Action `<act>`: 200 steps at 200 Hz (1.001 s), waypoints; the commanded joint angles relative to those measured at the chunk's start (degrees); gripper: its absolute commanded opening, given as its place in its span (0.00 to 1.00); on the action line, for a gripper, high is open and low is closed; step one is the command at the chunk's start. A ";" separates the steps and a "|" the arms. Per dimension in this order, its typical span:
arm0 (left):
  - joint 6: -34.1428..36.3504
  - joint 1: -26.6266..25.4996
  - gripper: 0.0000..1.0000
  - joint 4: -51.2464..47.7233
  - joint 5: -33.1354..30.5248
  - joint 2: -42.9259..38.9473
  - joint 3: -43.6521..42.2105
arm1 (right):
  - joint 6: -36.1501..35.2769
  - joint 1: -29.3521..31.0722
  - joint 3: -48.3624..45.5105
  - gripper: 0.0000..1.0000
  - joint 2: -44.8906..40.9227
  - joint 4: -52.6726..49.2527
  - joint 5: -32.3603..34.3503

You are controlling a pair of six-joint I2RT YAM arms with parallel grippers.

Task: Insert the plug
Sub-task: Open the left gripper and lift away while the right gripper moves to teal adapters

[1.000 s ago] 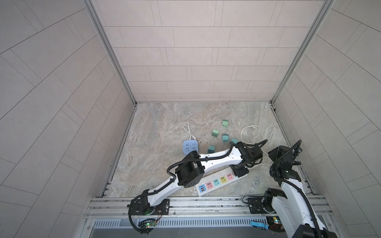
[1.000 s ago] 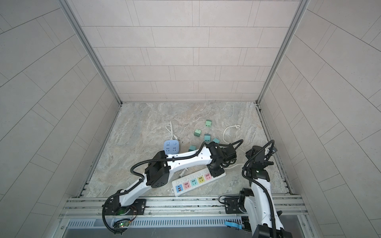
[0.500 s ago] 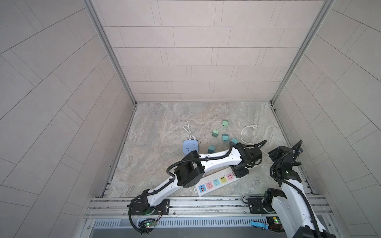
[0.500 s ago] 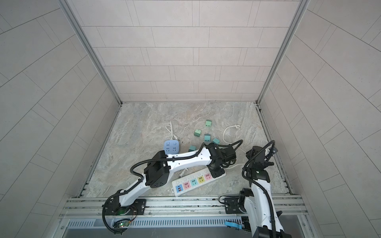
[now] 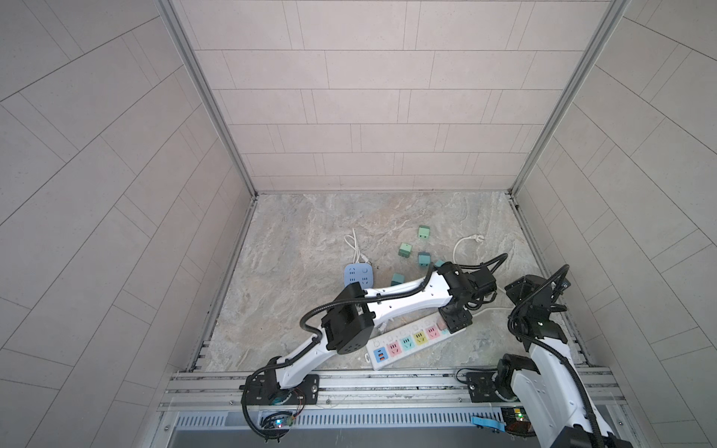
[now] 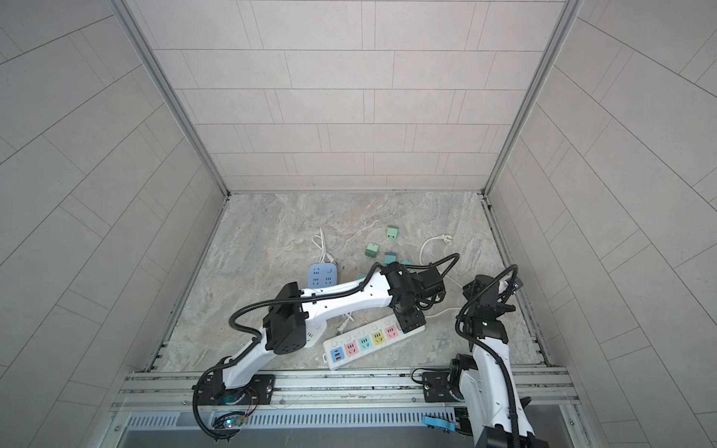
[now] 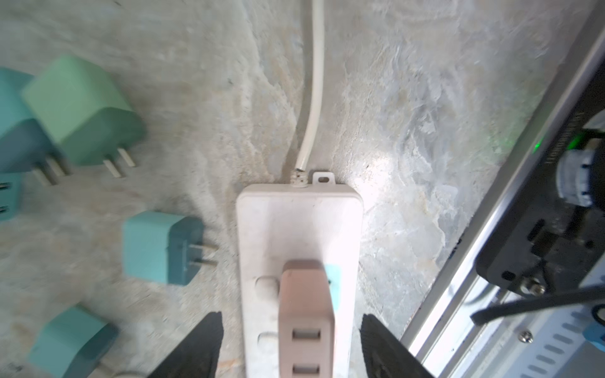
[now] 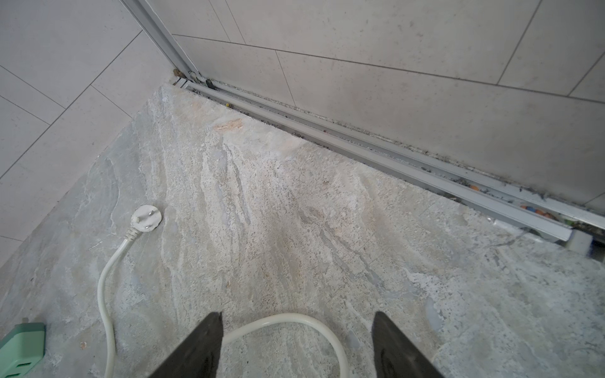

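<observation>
Left hand (image 7: 289,315) was wide open. Its fingers (image 7: 199,347) straddled the pinkish plug (image 7: 306,314), with a gap on each side and no contact. The plug stood directly between the fingers, upright on the cord end of the white power strip (image 7: 299,222), and looked seated, though the prongs were hidden. A teal socket face peeked out beside it.

Right hand (image 8: 297,313) was also wide open and empty, hovering above a loop of the white cord (image 8: 104,278) on the surface (image 8: 294,196).

Loose teal adapters (image 7: 160,247) lay off to one side of the left hand, well clear of the fingers.

Handling guess:
- **Plug:** light, rigid, smooth plastic, likely slippery. Pinch the two flat side walls mid-body, never the prongs.
- **Strip:** also light and may slide or lift if the plug is pushed or pulled, so it would need bracing.
</observation>
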 commanded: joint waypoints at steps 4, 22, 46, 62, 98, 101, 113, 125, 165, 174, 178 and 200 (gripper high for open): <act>-0.57 0.41 0.76 3.16 -6.46 -14.24 -9.07 | -0.68 -0.14 -1.33 0.80 -1.78 0.21 -0.60; -1.81 1.41 0.76 8.68 -9.67 -23.44 -20.48 | -1.22 -0.13 -2.22 0.82 -3.96 1.15 -2.26; -2.58 1.88 0.75 19.46 -14.05 -37.87 -38.20 | -3.60 0.16 -3.17 0.81 -7.79 2.42 -6.83; -4.83 1.98 0.75 30.56 -17.00 -48.78 -51.46 | -4.62 1.47 -3.41 0.80 -10.26 2.34 -8.41; -8.37 2.48 0.87 56.33 -19.35 -68.69 -79.98 | -5.39 8.42 2.38 0.78 -11.04 -2.23 -15.27; -8.33 2.62 0.88 57.96 -19.68 -70.11 -81.56 | -5.63 9.73 3.42 0.78 -10.76 -3.00 -15.33; -9.39 3.39 0.92 63.57 -23.48 -73.06 -87.57 | -6.58 15.91 7.52 0.78 -8.59 -5.83 -14.07; -11.66 5.19 0.92 65.97 -26.05 -75.04 -90.74 | -6.72 23.26 12.28 0.77 -4.67 -8.94 -11.08; -16.94 13.37 0.92 67.16 -16.46 -81.81 -100.07 | -5.91 49.93 26.27 0.73 14.73 -14.07 4.97; -18.36 15.32 0.92 66.02 -15.56 -83.82 -101.66 | -5.76 53.73 29.35 0.74 19.79 -14.99 7.28; -18.80 16.03 0.92 64.99 -15.13 -84.64 -102.23 | -5.64 54.89 30.50 0.74 22.08 -15.32 7.65; -19.57 19.46 0.92 58.55 -12.44 -89.65 -103.70 | -5.00 56.64 36.42 0.73 33.82 -15.90 2.61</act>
